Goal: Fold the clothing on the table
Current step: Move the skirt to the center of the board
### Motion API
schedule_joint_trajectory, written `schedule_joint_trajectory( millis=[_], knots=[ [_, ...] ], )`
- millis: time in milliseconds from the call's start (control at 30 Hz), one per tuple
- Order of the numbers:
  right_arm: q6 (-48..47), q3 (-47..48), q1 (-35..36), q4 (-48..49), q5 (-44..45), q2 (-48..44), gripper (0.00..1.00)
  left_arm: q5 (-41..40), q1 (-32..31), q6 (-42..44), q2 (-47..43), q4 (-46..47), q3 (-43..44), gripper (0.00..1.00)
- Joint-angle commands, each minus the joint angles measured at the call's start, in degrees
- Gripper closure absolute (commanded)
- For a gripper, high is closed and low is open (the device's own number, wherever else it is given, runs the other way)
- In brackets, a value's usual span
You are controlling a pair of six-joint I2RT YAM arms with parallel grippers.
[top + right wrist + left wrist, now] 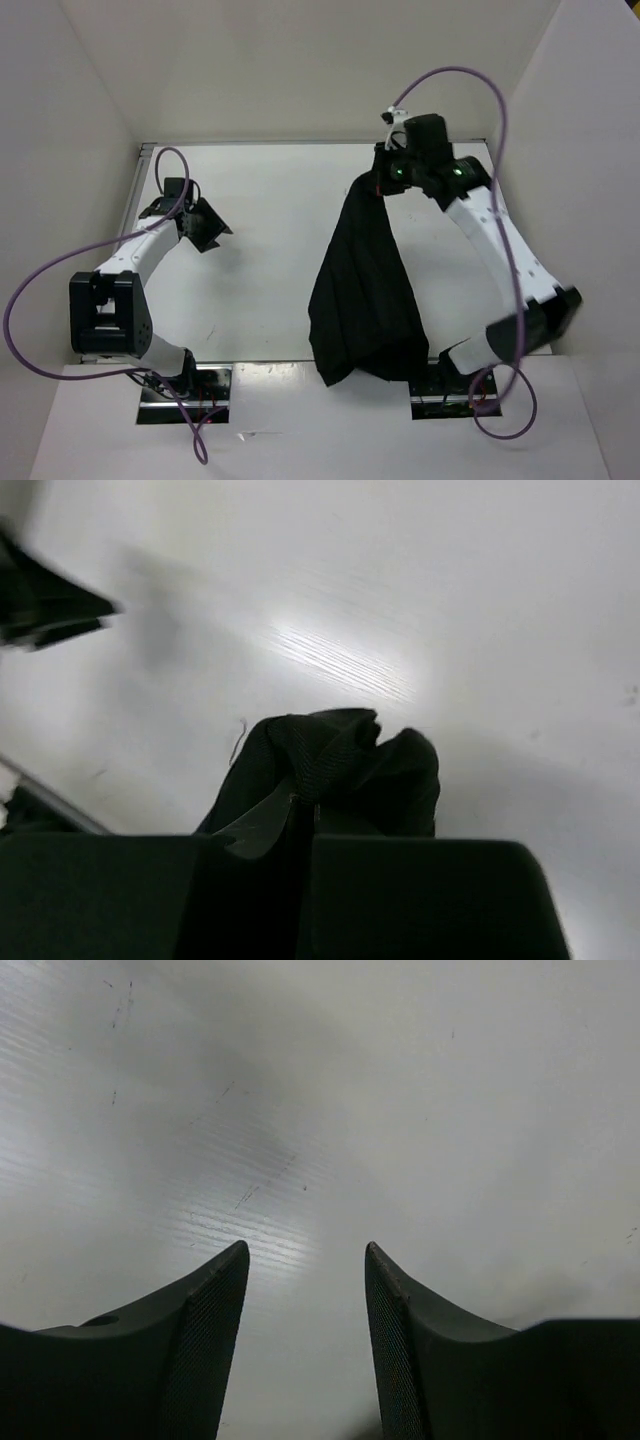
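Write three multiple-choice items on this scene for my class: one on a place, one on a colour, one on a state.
1. Over the table, where is the skirt?
A. flat at the left
B. hanging from the right gripper
C. folded in the middle
2. What colour is the skirt?
A. white
B. red
C. black
3. How is the left gripper?
A. open, empty
B. shut on the skirt
C. shut, empty
Answers: 1 B, its bunched top sits in the shut jaws; 2 C, it is dark against the white table; 3 A, its jaws stand apart with only table between.
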Motion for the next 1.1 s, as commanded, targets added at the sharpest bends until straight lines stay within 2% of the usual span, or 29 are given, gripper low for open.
schedule_joint_trajectory(
  millis=[0, 100, 233, 400, 467, 567, 600, 667, 767, 900, 1067],
  knots=[
    [1.1, 0.2, -3.0, -3.7, 5.0, 7.5, 1.0, 0.2, 0.3, 0.7, 0.3, 0.8, -0.6, 0.42],
    [0.6, 2.7, -2.0, -3.0, -2.0, 11.2, 1.0, 0.2, 0.8, 1.3, 0.3, 0.3, -0.6, 0.42],
    [-2.0, 9.9, 6.8, -2.5, -5.2, 17.8, 1.0, 1.6, 2.8, 1.8, -1.5, -0.2, 0.6, 0.42],
    [-5.5, 16.9, 16.2, -3.1, -11.0, 19.2, 1.0, 4.0, 6.2, 1.1, -7.5, 0.9, 0.0, 0.42],
    [-7.1, 20.1, 20.4, -3.9, -15.0, 16.3, 1.0, 4.0, 7.7, 1.1, -10.7, 1.6, -0.7, 0.41],
    [-7.6, 21.1, 23.6, -3.4, -16.3, 11.6, 1.0, 3.5, 8.3, 0.6, -12.9, 2.2, -1.2, 0.39],
    [-7.0, 21.1, 24.1, -1.8, -16.3, 7.5, 1.0, 3.5, 8.3, 0.6, -12.9, 1.5, -1.2, 0.39],
    [-4.6, 19.5, 24.1, 0.2, -13.6, 3.2, 1.0, 3.5, 8.9, 1.1, -12.9, 0.8, -1.2, 0.39],
    [-2.7, 16.0, 19.3, 2.1, -8.9, -2.2, 1.0, 4.6, 8.9, 1.1, -12.9, 0.8, -1.2, 0.39],
    [-1.3, 9.2, 7.9, 3.4, -10.1, -1.2, 1.0, 5.2, 8.9, 1.1, -12.9, 0.8, -1.8, 0.39],
    [0.8, 1.2, -0.1, 8.4, -11.5, 5.0, 1.0, 5.7, 8.9, 1.1, -12.3, 0.8, -3.0, 0.39]
  ],
)
